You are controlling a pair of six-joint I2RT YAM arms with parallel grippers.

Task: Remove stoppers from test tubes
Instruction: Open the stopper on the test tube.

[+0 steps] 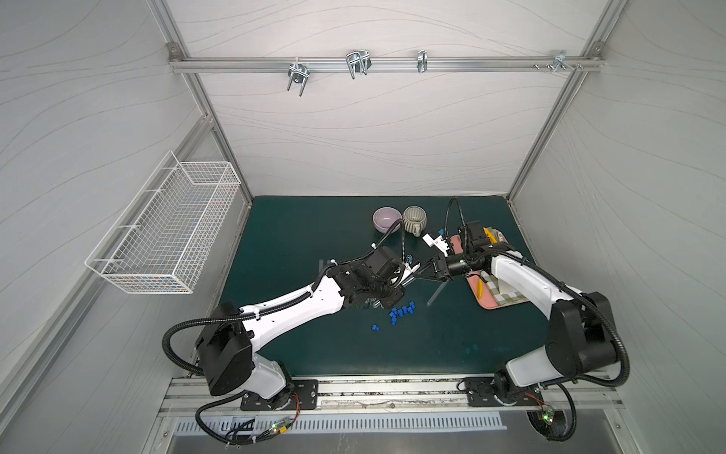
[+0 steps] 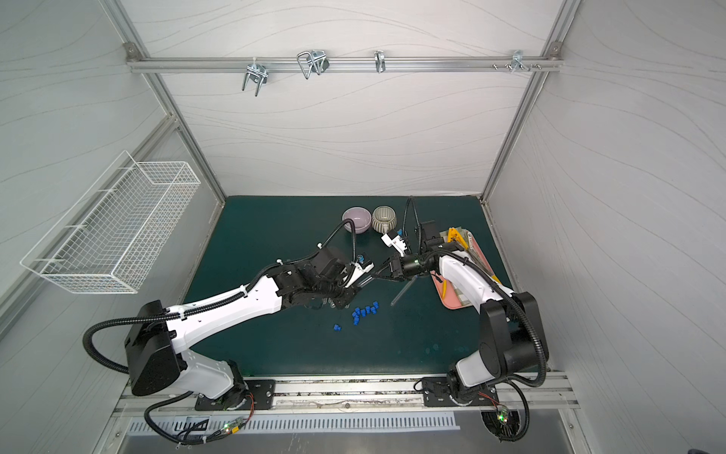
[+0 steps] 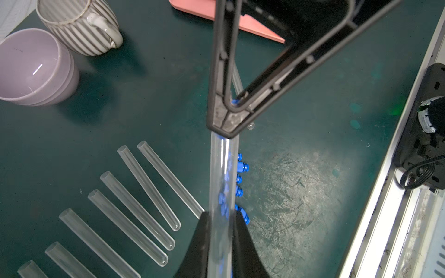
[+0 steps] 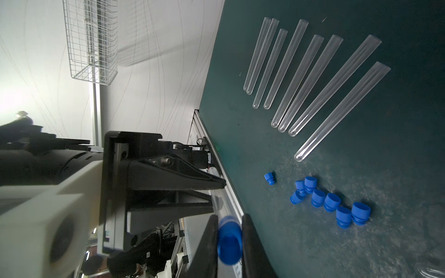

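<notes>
pinching the blue stopper (image 4: 230, 240) at the mouth of a clear tube (image 3: 224, 180), right gripper (image 4: 228, 217) fingers pressed on its sides; cannot tell if it sits in or is free. left gripper (image 3: 221, 214) clamps the same tube further down. eight bare tubes (image 4: 310, 79) fanned on the green mat (image 4: 385, 156), eight loose stoppers (image 4: 332, 202) near them. spare tube (image 1: 436, 293) lies near the pink tray (image 1: 497, 304), cap unclear. judged: nearly finished.
</notes>
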